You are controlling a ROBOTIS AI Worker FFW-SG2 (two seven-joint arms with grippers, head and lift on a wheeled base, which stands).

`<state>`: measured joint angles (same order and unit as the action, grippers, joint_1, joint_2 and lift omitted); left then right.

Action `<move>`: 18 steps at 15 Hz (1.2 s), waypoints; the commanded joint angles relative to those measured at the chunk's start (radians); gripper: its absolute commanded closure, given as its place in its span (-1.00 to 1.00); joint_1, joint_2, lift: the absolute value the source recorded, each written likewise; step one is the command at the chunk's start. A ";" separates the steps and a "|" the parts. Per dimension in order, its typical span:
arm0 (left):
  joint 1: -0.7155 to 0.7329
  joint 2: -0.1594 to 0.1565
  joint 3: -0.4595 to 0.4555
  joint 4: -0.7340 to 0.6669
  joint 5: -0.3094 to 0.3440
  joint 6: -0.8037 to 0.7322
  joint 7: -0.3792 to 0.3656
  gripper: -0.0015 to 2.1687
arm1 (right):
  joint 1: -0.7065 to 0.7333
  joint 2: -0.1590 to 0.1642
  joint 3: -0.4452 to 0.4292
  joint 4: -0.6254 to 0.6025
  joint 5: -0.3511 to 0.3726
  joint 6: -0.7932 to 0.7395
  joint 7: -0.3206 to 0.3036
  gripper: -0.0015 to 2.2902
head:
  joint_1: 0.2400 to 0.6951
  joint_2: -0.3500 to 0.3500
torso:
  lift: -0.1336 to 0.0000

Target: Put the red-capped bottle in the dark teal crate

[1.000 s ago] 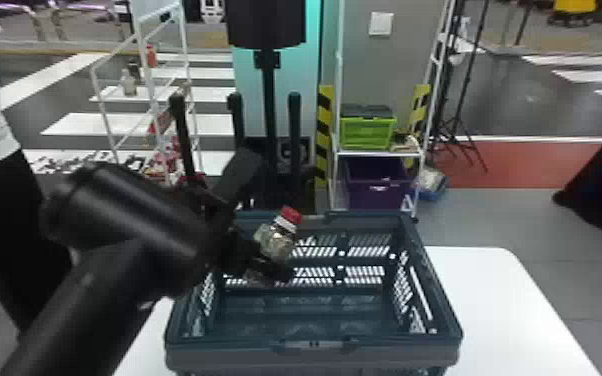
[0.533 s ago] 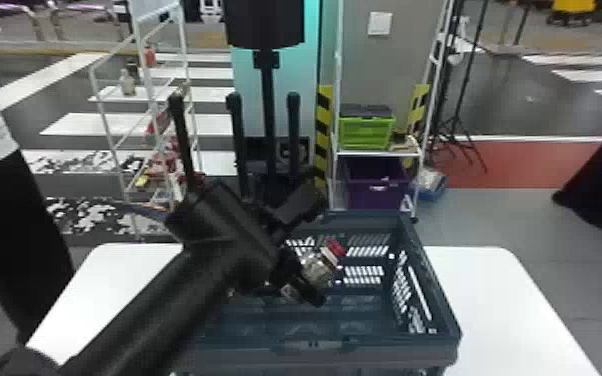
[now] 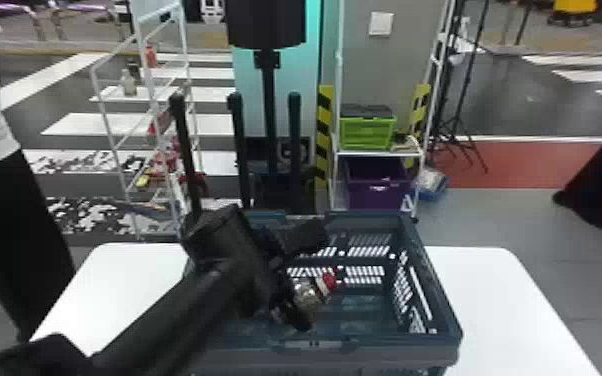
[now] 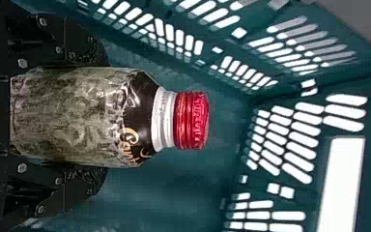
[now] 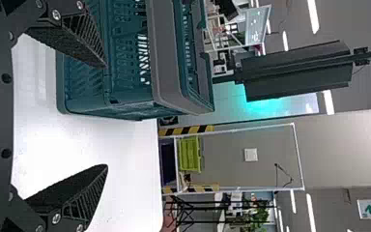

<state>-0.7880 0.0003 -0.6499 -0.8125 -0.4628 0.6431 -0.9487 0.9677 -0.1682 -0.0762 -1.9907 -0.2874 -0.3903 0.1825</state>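
crate (image 3: 315, 345) on table (image 3: 495, 300) | bottle (image 3: 310, 292) above crate floor | shelf (image 3: 377, 154) behind crate | rack (image 3: 114, 150) behind, to the left

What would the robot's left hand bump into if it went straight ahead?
Probably the inside of the dark teal crate, with the red cap of the bottle it holds leading; whether floor or slotted wall comes first is unclear.
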 commanded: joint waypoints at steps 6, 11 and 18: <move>0.021 -0.003 -0.079 0.009 -0.008 -0.009 0.042 -0.82 | -0.009 0.002 0.004 0.001 0.004 0.006 0.000 -0.87 | 0.14 0.00 | 1.00; 0.098 0.035 -0.056 -0.243 -0.022 0.175 0.108 -0.97 | -0.017 -0.007 0.004 0.009 0.001 0.012 0.000 -0.87 | 0.14 0.00 | 1.00; 0.279 0.096 0.181 -0.786 0.012 0.418 0.220 -0.97 | -0.029 -0.022 0.003 -0.002 -0.003 0.077 0.000 -0.87 | 0.14 0.00 | 1.00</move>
<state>-0.5603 0.0779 -0.5266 -1.4533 -0.4659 1.0104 -0.7483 0.9405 -0.1851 -0.0722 -1.9926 -0.2890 -0.3347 0.1825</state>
